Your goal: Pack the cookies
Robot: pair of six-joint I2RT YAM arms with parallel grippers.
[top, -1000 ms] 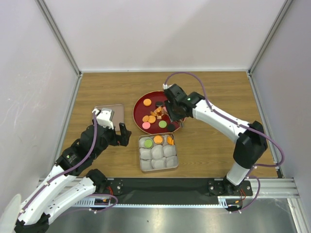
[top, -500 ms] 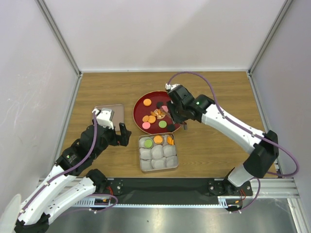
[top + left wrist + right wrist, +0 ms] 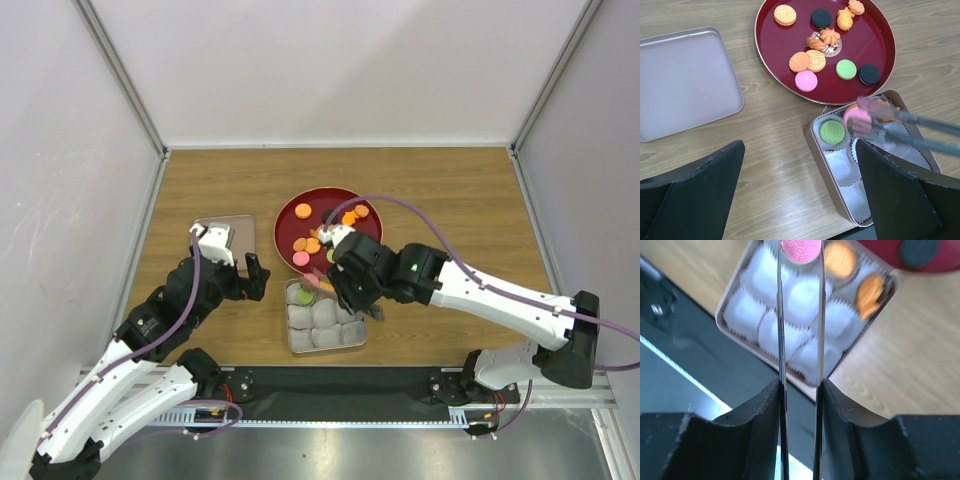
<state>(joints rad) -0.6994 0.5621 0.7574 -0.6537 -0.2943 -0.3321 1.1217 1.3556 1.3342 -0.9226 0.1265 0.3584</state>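
Cookies lie on a round red plate [image 3: 322,205], which also shows in the left wrist view [image 3: 875,55]. My right gripper [image 3: 350,283] [image 3: 800,385] is shut on thin metal tongs [image 3: 781,335] [image 3: 925,142]. The tongs pinch a pink cookie [image 3: 800,249] [image 3: 857,120] just over the back row of the square tin [image 3: 296,345] [image 3: 816,145]. The tin's paper cups hold a green cookie [image 3: 832,132] and two orange cookies [image 3: 840,261]. My left gripper [image 3: 250,275] [image 3: 800,200] is open and empty, left of the tin above the bare table.
The tin's flat grey lid [image 3: 235,238] [image 3: 685,80] lies left of the plate. Orange, black, green and pink cookies [image 3: 806,81] sit spread over the plate. The black base rail [image 3: 340,385] runs just in front of the tin.
My right arm has swung from the red plate toward me, bringing the tongs and the pink cookie over the tin. The left arm has not moved.
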